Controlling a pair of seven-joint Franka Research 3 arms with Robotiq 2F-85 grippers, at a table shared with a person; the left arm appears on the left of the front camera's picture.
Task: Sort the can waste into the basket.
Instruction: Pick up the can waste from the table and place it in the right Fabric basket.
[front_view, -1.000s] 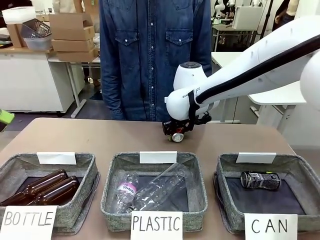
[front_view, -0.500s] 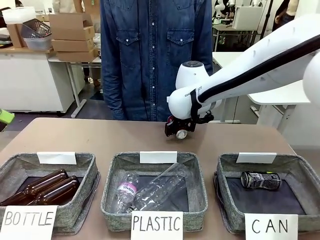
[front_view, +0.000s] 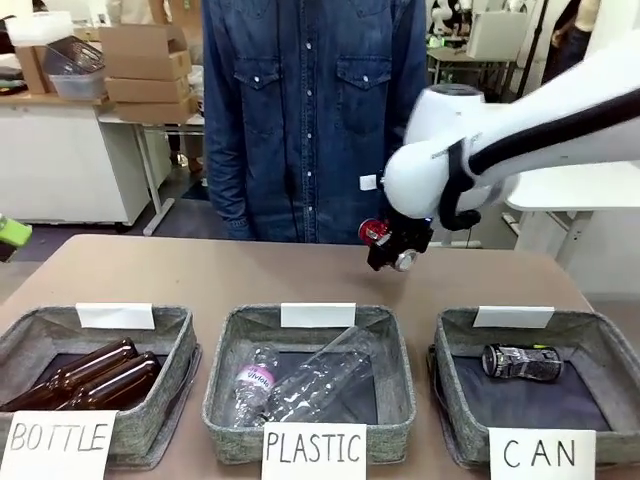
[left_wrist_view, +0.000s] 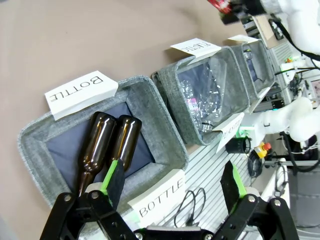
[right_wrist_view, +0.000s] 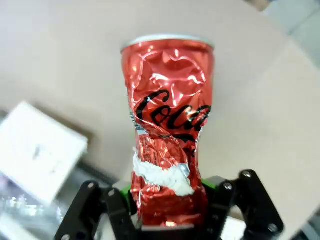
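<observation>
Table (front_view: 200, 270), brown, three grey fabric baskets in a row along the near edge. Left: BOTTLE basket (front_view: 170, 395) holding two brown glass bottles (front_view: 95, 375) lying side by side; the left gripper (left_wrist_view: 172, 182) hangs above it, jaws spread wide, nothing between them. Centre: PLASTIC basket (front_view: 400, 400) holding clear plastic bottles (front_view: 300, 380), lying flat. Right: CAN basket (front_view: 455, 420), white handwritten sign at its front, one black and silver can (front_view: 520, 361) lying on its side on the dark lining near the far wall. Person in a denim shirt (front_view: 300, 110) standing at the far side, behind the centre of the table. Right arm (front_view: 520, 130) entering from the right, wrist bent downward, its right gripper (front_view: 392, 252) raised clear of the tabletop, beyond the gap between the centre and right baskets. Red can (right_wrist_view: 167, 130), dented, black lettering, clamped at its lower part between the green pads (right_wrist_view: 210, 185), its silver end pointing away from the wrist.
</observation>
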